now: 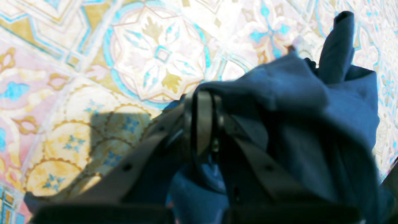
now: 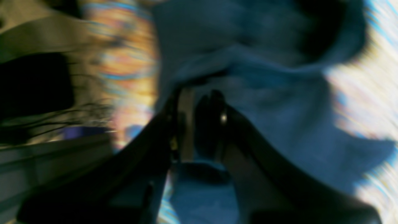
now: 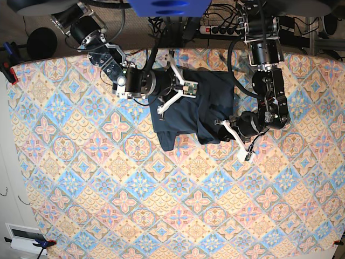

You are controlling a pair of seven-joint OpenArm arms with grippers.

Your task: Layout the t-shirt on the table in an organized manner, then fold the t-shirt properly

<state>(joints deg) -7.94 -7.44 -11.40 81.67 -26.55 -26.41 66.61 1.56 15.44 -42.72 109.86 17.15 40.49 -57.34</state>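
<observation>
My left gripper is clamped on a fold of the t-shirt, cloth bunched just above the table. My right gripper is above the fabric. The shirt lies rumpled near the table's far edge, between my arms.

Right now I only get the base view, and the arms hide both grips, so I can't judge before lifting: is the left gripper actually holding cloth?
Observer: Yes. In the left wrist view the left gripper is shut on the t-shirt, fabric bunched around its fingers.
Operator: And the right one?
Observer: The right wrist view is blurred, but the right gripper stands nearly closed with blue cloth lying below its tips.
Operator: Is the table bare beside the left grip?
Observer: Yes, patterned table shows to one side.
</observation>
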